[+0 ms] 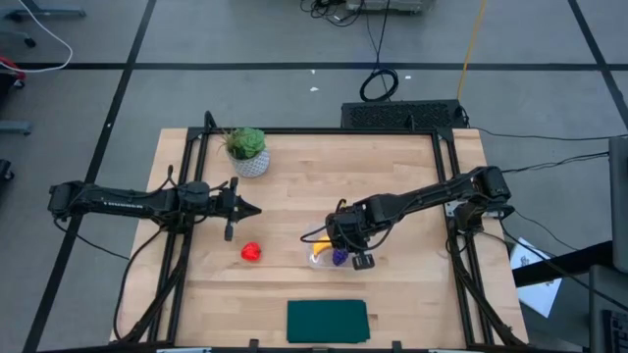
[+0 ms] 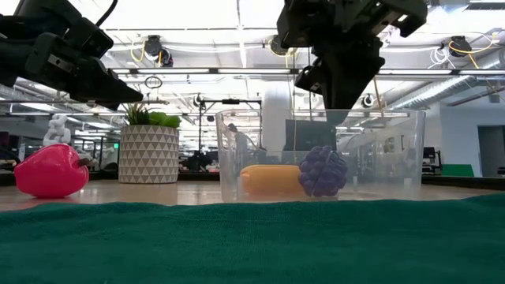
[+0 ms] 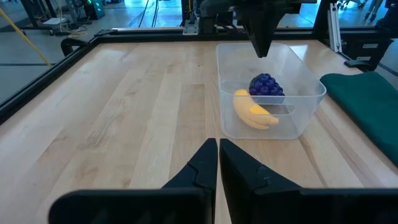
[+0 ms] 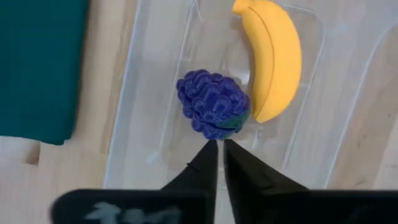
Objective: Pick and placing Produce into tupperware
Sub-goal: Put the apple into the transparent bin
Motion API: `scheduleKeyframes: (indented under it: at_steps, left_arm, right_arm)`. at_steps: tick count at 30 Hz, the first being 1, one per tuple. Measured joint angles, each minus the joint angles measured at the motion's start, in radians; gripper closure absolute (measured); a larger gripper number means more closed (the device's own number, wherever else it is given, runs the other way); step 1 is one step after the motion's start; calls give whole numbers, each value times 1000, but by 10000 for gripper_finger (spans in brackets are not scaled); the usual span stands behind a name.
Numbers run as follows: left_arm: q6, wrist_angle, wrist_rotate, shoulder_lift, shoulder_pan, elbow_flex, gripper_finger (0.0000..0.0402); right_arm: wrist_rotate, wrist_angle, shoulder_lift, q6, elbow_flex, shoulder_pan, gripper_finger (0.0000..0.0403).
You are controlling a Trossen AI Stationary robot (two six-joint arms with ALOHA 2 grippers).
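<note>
Two of three produce pcs already sit in the tupperware (image 1: pixel 329 257): banana (image 4: pixel 270 56) and grape bunch (image 4: pixel 212 104), lying side by side & touching on its floor. Third pc, the red fruit (image 1: pixel 251 252), is on the bare surface (image 1: pixel 392 176) to the left of the tupperware, well apart from it, w/ the green mat (image 1: pixel 327 321) nearer the front edge than the tupperware and the potted plant (image 1: pixel 246 151) toward the back-left of it.

Right pincer (image 4: pixel 216 158) hangs directly above the tupperware, over the grape bunch, fingers pressed together, holding nothing; the grapes lie free below the tips. Left pincer (image 3: pixel 218 163) hovers left of the tupperware, just beyond the red fruit, also closed tight & empty, pointing across the boards toward the tupperware.

Handling, as a guess: red fruit looks like hollow moulded plastic, so light, stiff, glossy skin = somewhat slippery. Rounded w/ lobed shoulders, so it could roll or squirt out if pinched off-centre. Best hold is prob. across its widest middle, fingers coming straight down, one each side, tips reaching low toward the surface. Not fragile; moderate squeeze should do.

Tupperware is thin, clear, light, so it may slide if bumped by the arm on the drop. Free floor space remains on the side away from the red fruit, past the grapes; release low so the fruit doesn't bounce out over the shallow wall.

Left arm is nearer the fruit, so likely the one for it; it needs to open first.
</note>
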Motion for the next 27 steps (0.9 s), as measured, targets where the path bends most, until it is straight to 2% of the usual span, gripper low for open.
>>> scheduleKeyframes:
  at_steps: [2,12,27]
  left_arm:
    - [0,0,0,0,0,0,378]
    - [-5,1,0,0,0,0,378]
    - [-8,1,0,0,0,0,378]
  right_arm:
    - [0,0,0,-11,0,0,398]
    - [0,1,-8,-16,-1,-3,401]
    - [-1,12,-168,-5,-1,-75,403]
